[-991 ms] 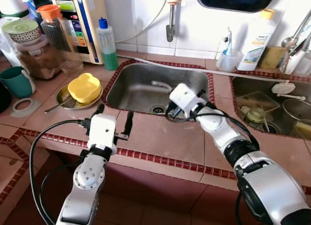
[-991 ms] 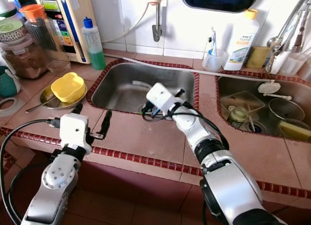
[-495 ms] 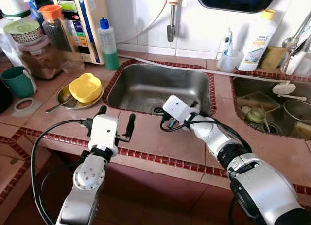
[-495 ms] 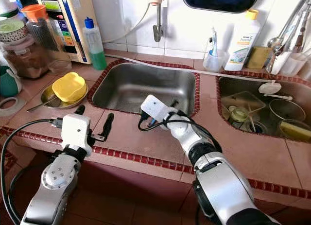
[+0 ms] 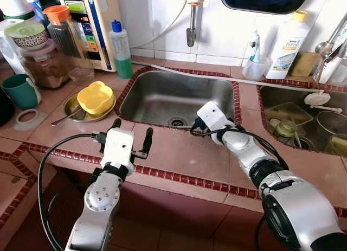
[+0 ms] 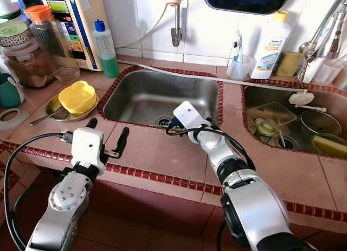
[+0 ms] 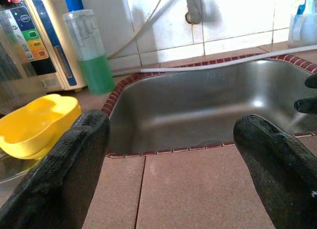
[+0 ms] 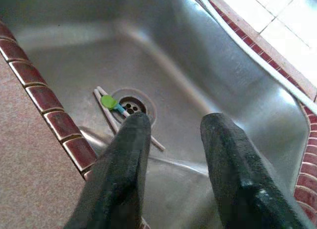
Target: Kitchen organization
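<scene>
A pair of pale chopsticks [image 8: 106, 115] joined by a green and blue clip lies on the bottom of the steel sink [image 5: 162, 94], beside the drain [image 8: 131, 106]. My right gripper [image 8: 176, 122] hangs over the sink's front rim, open and holding nothing, pointing down at the drain. My left gripper [image 5: 132, 133] is open above the tiled counter in front of the sink, also holding nothing. A yellow bowl [image 5: 94, 97] sits on a metal plate [image 5: 71, 108] to its left.
A green-liquid bottle [image 5: 120, 47], jars, a water filter [image 5: 89, 23] and a teal mug [image 5: 19, 91] crowd the counter's back left. A second sink [image 5: 303, 123] on the right holds dishes. A tap [image 5: 190, 29] hangs over the main sink.
My right gripper came down a little and shifted slightly to the sink's front rim, now aimed at the drain. The left gripper has hardly moved.
</scene>
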Available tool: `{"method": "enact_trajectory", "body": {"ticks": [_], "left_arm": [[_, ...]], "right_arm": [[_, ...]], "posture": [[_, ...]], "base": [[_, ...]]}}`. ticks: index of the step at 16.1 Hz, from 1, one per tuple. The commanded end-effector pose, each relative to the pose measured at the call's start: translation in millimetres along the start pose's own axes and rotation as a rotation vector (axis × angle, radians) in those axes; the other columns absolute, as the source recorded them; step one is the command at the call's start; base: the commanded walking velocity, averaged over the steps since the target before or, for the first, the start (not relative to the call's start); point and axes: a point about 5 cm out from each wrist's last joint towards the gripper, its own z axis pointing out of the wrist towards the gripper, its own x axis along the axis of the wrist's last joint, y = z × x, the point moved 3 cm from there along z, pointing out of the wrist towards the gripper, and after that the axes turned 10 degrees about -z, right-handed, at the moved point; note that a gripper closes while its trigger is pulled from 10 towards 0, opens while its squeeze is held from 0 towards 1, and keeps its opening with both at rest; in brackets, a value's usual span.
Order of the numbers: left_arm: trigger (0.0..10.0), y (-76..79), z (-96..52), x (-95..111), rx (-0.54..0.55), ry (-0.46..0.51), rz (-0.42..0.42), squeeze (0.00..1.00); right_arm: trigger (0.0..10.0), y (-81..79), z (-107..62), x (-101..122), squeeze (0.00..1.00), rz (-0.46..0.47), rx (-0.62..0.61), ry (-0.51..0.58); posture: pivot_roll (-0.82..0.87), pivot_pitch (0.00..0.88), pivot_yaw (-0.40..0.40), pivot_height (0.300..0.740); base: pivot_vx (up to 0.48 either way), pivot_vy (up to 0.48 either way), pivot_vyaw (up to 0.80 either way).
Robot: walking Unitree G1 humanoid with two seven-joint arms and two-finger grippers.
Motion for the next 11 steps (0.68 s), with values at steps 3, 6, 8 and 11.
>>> {"method": "enact_trajectory", "body": {"ticks": [3,6,8,11], "left_arm": [[10.0,0.2,1.9,2,0.008,0.003,0.012,1.00],[10.0,-10.9,4.6,1,0.094,-0.002,0.018,1.00],[10.0,-21.0,7.6,1,0.148,-0.003,0.032,1.00],[10.0,-37.3,13.7,6,0.215,0.025,0.035,1.00]], "right_arm": [[10.0,12.6,1.2,10,1.00,0.066,-0.040,0.035],[10.0,28.4,1.8,31,1.00,0.220,-0.084,0.144],[10.0,36.7,-0.3,39,1.00,0.323,-0.103,0.219],[10.0,41.2,-5.8,45,1.00,0.448,-0.117,0.323]], "posture": [[0.17,0.014,0.013,0.740],[0.16,0.015,0.008,0.740],[0.13,0.015,0.008,0.740],[0.10,0.015,0.006,0.740]], "base": [[0.000,0.000,0.00],[0.000,0.000,0.00],[0.000,0.000,0.00],[0.000,0.000,0.00]]}}
